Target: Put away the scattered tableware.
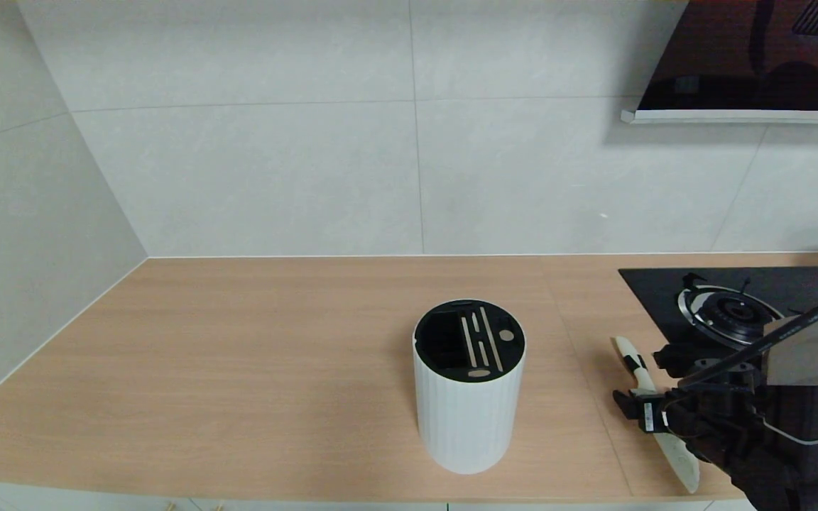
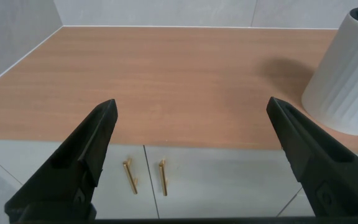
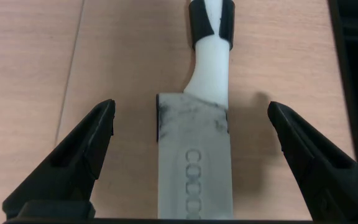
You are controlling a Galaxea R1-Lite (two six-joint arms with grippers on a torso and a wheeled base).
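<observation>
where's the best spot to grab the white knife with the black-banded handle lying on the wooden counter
Its rounded white handle, from straight above, pinching across its width. The white knife lies flat; its wide thin blade offers little to pinch.

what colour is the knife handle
The knife handle is white with a black band, best seen in the right wrist view.

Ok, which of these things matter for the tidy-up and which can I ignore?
For the job: white knife, slotted white holder, right gripper open over the knife.
Just there: gas stove, range hood, cabinet handles.
</observation>
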